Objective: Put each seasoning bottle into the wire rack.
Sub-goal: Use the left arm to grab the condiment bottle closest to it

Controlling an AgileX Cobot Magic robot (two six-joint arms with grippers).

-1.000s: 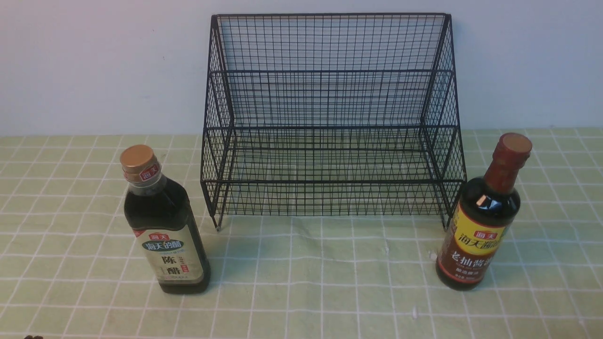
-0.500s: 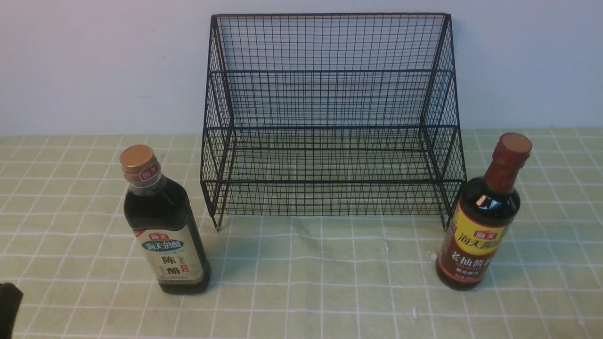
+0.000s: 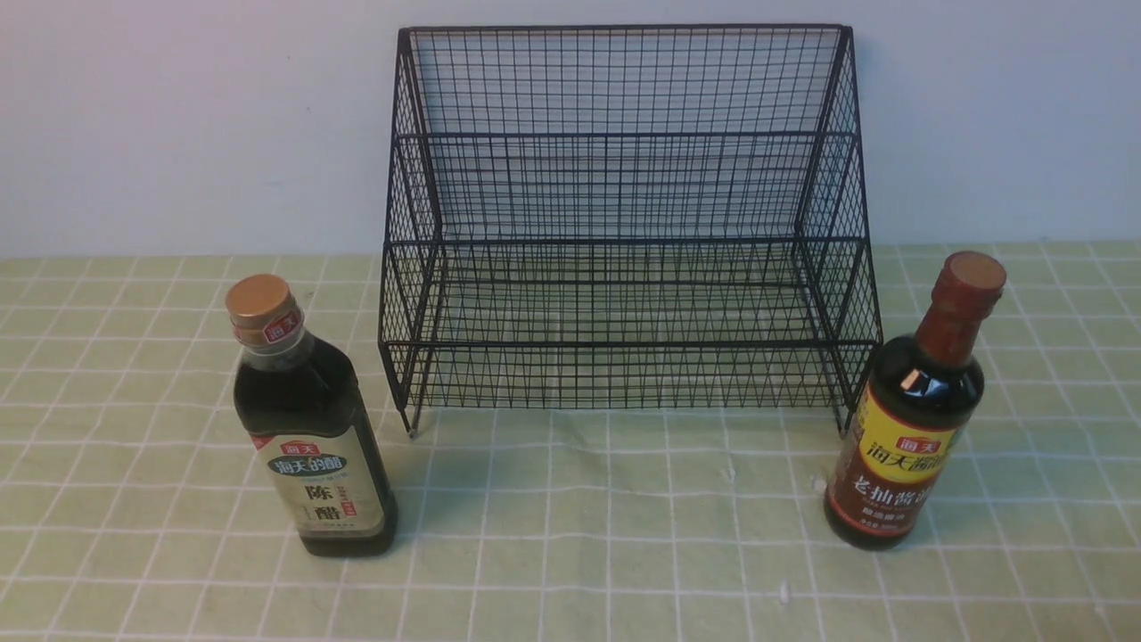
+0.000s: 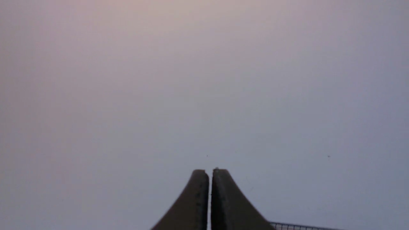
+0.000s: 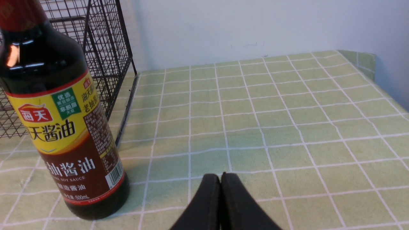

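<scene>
Pressing pad to pad, the left gripper (image 4: 209, 172) holds nothing and faces blank wall (image 4: 204, 80). The right gripper (image 5: 220, 177), likewise closed and empty, sits low over the green checked tablecloth (image 5: 271, 105) near the round long-necked dark bottle with yellow-and-maroon label (image 5: 64, 127). The squarish gold-capped dark bottle with beige label (image 3: 312, 437) stands left of the black two-tier wire-mesh rack (image 3: 624, 178), which holds no bottle. The task looks unstarted; next, jaws must part around a bottle body. Neither arm shows in the front view.

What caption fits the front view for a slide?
Gold-capped bottle left and red-capped bottle right stand upright on the checked cloth, outside the empty wire rack.
</scene>
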